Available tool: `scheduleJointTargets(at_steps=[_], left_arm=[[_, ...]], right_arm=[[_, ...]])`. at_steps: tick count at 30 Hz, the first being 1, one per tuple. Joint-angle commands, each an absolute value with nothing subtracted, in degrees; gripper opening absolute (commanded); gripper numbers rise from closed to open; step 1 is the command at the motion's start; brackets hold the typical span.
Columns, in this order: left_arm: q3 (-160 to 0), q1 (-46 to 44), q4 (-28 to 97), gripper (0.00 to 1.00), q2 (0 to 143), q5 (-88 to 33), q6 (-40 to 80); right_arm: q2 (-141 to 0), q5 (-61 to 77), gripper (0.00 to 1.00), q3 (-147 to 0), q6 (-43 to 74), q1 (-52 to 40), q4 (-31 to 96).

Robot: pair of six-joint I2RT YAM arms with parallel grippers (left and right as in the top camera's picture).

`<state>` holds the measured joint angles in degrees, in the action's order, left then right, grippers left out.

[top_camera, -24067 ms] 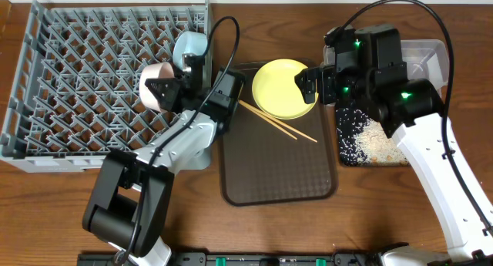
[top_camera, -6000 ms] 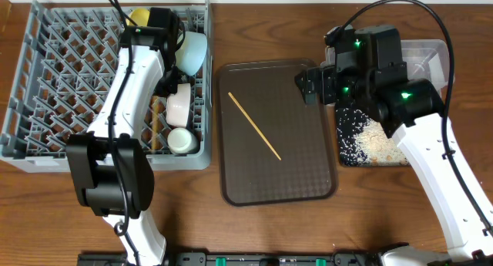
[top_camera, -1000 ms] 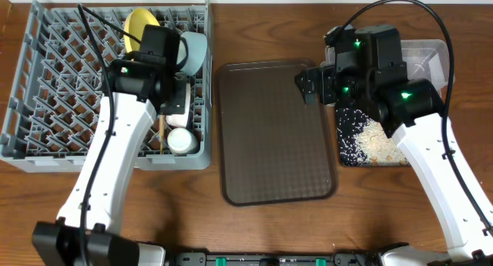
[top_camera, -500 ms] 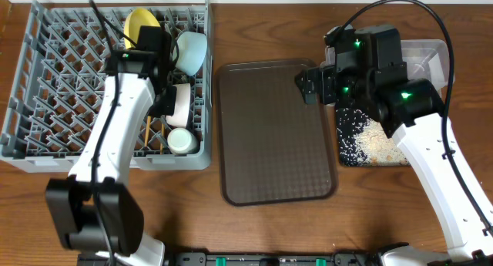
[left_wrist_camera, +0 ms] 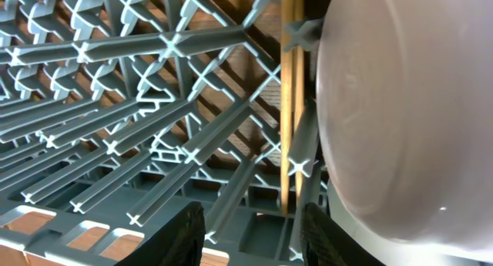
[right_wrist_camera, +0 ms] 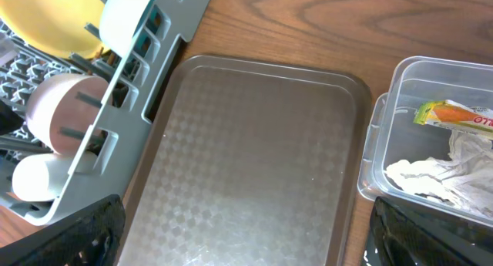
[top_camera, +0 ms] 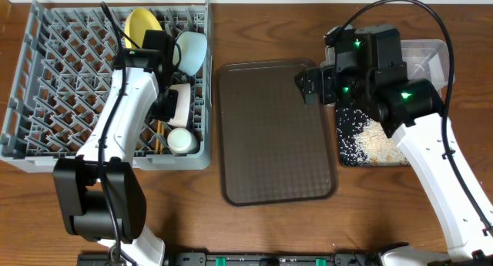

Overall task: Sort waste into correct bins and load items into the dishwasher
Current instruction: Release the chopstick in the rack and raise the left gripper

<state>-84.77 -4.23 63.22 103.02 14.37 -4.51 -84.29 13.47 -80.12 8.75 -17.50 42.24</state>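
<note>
The grey dish rack (top_camera: 69,81) holds the yellow plate (top_camera: 142,25), light blue bowl (top_camera: 192,50), white bowl (top_camera: 182,102), small white cup (top_camera: 181,140) and wooden chopsticks (top_camera: 160,133). My left gripper (top_camera: 160,109) hangs low over the rack, open and empty. In the left wrist view it (left_wrist_camera: 254,239) is just short of the chopsticks (left_wrist_camera: 290,104), which lie between the pegs beside the white bowl (left_wrist_camera: 400,112). My right gripper (top_camera: 308,85) is open and empty above the brown tray's far right corner. The clear tub (right_wrist_camera: 381,143) holds the wrapper (right_wrist_camera: 454,114) and tissue (right_wrist_camera: 435,177). The black tray (top_camera: 347,154) holds rice scraps.
The brown serving tray (top_camera: 277,135) lies bare between the rack and the bins, and also shows in the right wrist view (right_wrist_camera: 262,158). The rack's right wall (right_wrist_camera: 123,104) stands close to the tray's left edge. Wooden table surrounds everything.
My left gripper has shifted slightly over the rack's right side and now sits low beside the white bowl. The right arm has not moved.
</note>
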Motion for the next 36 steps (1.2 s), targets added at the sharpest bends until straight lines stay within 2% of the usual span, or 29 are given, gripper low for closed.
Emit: scheduleJointTargets(at_steps=[1, 8, 14, 23, 28, 31, 32, 36], left_arm=[[-84.8, -3.9, 63.5, 0.42, 103.2, 15.8, -4.4], [-88.1, -3.9, 65.0, 0.41, 100.5, 15.5, -1.8], [-89.9, -4.4, 66.0, 0.42, 91.4, 8.1, -1.4], [-89.9, -4.4, 66.8, 0.49, 75.3, 3.2, 13.8], [-89.9, -4.4, 66.6, 0.69, 68.8, -4.7, 23.3], [-89.9, -4.4, 67.0, 0.73, 66.1, -5.4, 23.5], [-89.9, -4.4, 67.1, 0.79, 65.5, -5.4, 23.5], [-89.9, -4.4, 67.0, 0.86, 64.0, -5.4, 23.5]], right_arm=[[-84.7, 13.5, 0.99, -80.9, 9.4, -17.7, 42.3], [-84.7, 13.5, 0.99, -80.9, 9.4, -17.7, 42.3], [-84.7, 13.5, 0.99, -80.9, 9.4, -17.7, 42.3], [-84.7, 13.5, 0.99, -80.9, 9.4, -17.7, 42.3], [-84.7, 13.5, 0.99, -80.9, 9.4, -17.7, 42.3], [-84.7, 13.5, 0.99, -80.9, 9.4, -17.7, 42.3], [-84.7, 13.5, 0.99, -80.9, 9.4, -17.7, 42.3], [-84.7, 13.5, 0.99, -80.9, 9.4, -17.7, 42.3]])
